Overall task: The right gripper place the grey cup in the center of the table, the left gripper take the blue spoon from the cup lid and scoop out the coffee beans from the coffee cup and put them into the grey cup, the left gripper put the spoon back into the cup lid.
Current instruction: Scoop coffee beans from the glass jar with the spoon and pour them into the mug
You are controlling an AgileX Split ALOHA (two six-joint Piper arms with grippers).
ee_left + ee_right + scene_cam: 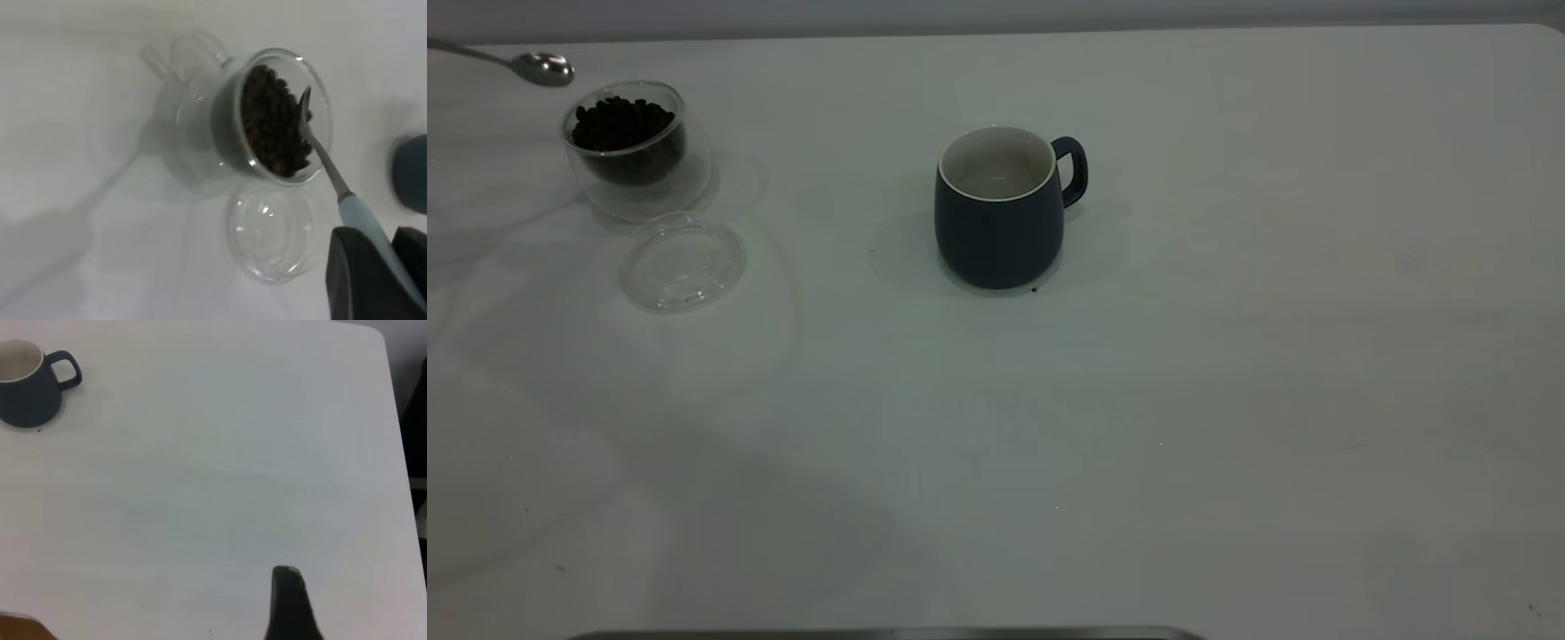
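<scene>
While left pincer (373, 277) clamps pale-blue-handled metal spoon (333, 177) at bean-filled clear glass cup (267, 120), steep entry may tip it; right pincer's (288, 607) state: open, empty.

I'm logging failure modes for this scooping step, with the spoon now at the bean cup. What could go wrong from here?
The coffee cup is heaped with coffee beans, so the blue spoon digging in could push some over the rim. The light glass cup may also tip or slide under the push. Beans could then roll off on the long carry across the table to the grey cup. The left claw pinches only the handle, so the spoon might twist.
</scene>
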